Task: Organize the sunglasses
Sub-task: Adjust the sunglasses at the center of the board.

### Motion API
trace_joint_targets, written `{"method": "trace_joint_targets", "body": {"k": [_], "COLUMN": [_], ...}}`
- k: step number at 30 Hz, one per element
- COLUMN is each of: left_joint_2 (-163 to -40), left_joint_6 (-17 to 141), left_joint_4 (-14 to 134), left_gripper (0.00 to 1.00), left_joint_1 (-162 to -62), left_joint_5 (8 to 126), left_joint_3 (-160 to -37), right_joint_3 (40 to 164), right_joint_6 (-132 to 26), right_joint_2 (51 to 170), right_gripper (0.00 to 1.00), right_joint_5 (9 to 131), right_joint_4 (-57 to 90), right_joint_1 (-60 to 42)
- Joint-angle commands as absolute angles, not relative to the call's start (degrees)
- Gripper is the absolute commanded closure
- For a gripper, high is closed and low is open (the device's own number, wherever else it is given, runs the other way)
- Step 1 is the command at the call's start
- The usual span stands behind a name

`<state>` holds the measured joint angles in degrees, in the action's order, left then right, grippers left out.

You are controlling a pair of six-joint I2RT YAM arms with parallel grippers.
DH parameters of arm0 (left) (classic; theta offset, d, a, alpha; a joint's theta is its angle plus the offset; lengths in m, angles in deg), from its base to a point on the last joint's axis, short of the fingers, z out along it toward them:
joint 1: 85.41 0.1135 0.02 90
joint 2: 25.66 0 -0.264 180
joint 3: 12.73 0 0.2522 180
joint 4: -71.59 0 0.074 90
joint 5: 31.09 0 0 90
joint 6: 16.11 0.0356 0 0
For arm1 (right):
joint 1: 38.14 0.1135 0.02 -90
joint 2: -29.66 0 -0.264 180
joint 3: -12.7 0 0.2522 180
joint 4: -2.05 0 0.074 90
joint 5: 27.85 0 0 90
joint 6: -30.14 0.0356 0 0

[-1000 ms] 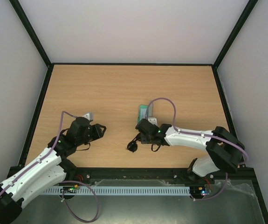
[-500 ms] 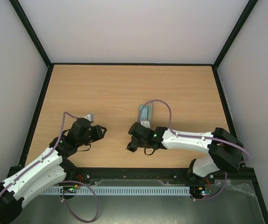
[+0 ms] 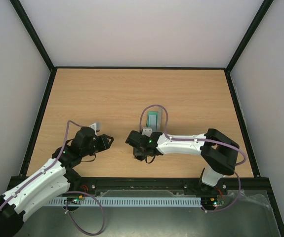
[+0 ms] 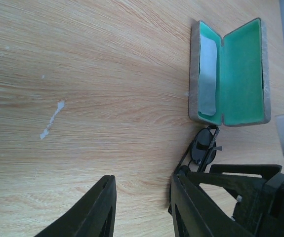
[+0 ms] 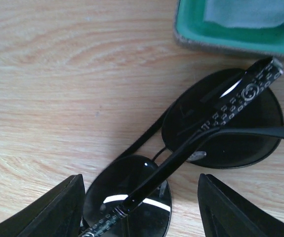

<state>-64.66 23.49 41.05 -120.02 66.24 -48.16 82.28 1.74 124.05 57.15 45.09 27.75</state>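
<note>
The sunglasses (image 5: 196, 148) lie folded on the wooden table, with dark oval lenses and thin black arms. My right gripper (image 5: 142, 217) is open, with one finger on each side of the near lens and not touching it. In the top view the right gripper (image 3: 138, 147) covers the sunglasses. They also show in the left wrist view (image 4: 203, 145), just below the open grey case (image 4: 230, 74) with its green inside. A light blue cloth (image 4: 207, 74) lies in one half of the case. My left gripper (image 4: 142, 207) is open and empty, low over bare table to the left of the sunglasses.
The case (image 3: 154, 118) stands just behind the right gripper, mid-table. The left gripper (image 3: 106, 141) is close to the right gripper, with a small gap between them. A black frame rims the table, with grey walls beyond it.
My right gripper has moved left and toward the near edge, from beside the case to over the sunglasses. My left gripper has edged slightly right.
</note>
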Motion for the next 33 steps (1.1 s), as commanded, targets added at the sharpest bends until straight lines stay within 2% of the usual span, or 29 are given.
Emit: {"method": "trace_joint_targets", "body": {"k": [1, 17, 22, 27, 30, 33], "left_joint_2": [-63.4, -63.1, -63.1, -63.4, -63.5, -63.6], "left_joint_6": [24.1, 23.8, 23.7, 23.7, 23.7, 23.8], "left_joint_4": [42.5, 42.6, 42.4, 42.4, 42.2, 41.9], "left_gripper": [0.67, 0.67, 0.67, 0.67, 0.67, 0.67], "left_joint_1": [-119.6, -119.4, -119.3, -119.4, -119.4, -119.4], "left_joint_5": [67.7, 68.0, 67.9, 67.6, 67.6, 67.5], "left_joint_3": [-47.0, -46.5, -46.5, -46.6, -46.9, -47.3], "right_joint_3": [83.5, 77.2, 74.6, 77.7, 79.5, 79.8], "right_joint_6": [3.5, 6.2, 7.1, 6.3, 5.5, 5.0], "right_joint_2": [125.7, 120.3, 115.9, 114.6, 116.2, 117.7], "right_gripper": [0.38, 0.49, 0.49, 0.49, 0.52, 0.60], "right_joint_5": [54.5, 54.0, 53.8, 50.1, 49.0, 49.4], "right_joint_4": [49.0, 50.7, 51.2, 55.2, 56.4, 54.9], "right_joint_1": [29.6, 32.4, 32.5, 32.4, 32.2, 31.7]}}
